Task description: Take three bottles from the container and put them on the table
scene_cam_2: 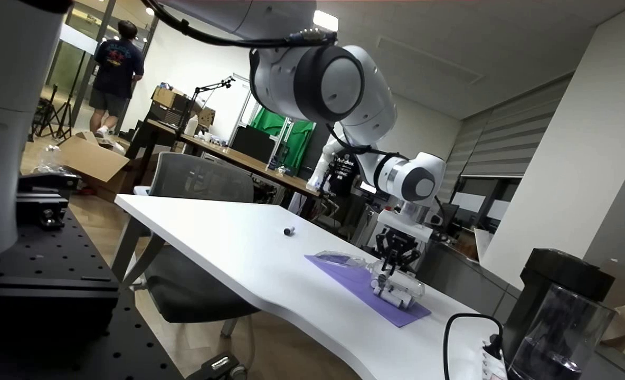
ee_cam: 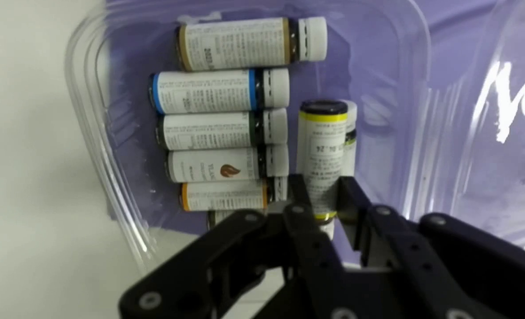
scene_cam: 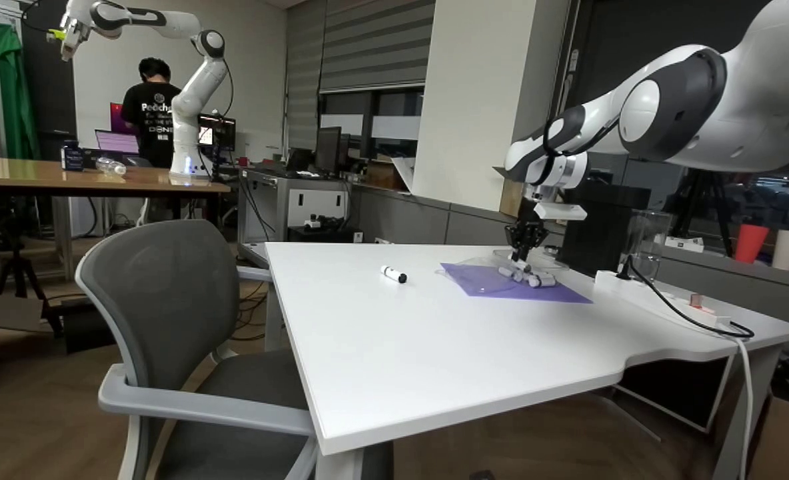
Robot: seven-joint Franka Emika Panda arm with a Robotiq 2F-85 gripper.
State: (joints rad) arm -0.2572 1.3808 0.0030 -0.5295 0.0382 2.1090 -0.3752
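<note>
From the left in an exterior view, we see a small white cylindrical bottle with a black end (scene_cam: 393, 274) lying on its side on the glossy white table (scene_cam: 448, 360), well apart from the purple sheet (scene_cam: 534, 294). Being round, it could roll if the next bottle were set against it. In the wrist view, from the left, the see-through plastic container (ee_cam: 123, 208) sits partly over that sheet; it looks light, so a snagged rim might pull it along. Inside lies a row of white-labelled bottles with white caps (ee_cam: 207, 131), the nearest caps just beside the jaws, and a sideways swing could set them rolling. The jaws, we judge, are clamped on a white-labelled cylindrical bottle with yellow bands (ee_cam: 322, 150), over the container's floor and gripped off-centre, so it could pivot or slip on lifting. Partly hidden behind it is a white-capped bottle with a greenish band (ee_cam: 351, 135); whether they touch we cannot tell, but it may get dragged. Rightmost, the clear plastic lid (ee_cam: 493, 186) could catch a low exit.
</note>
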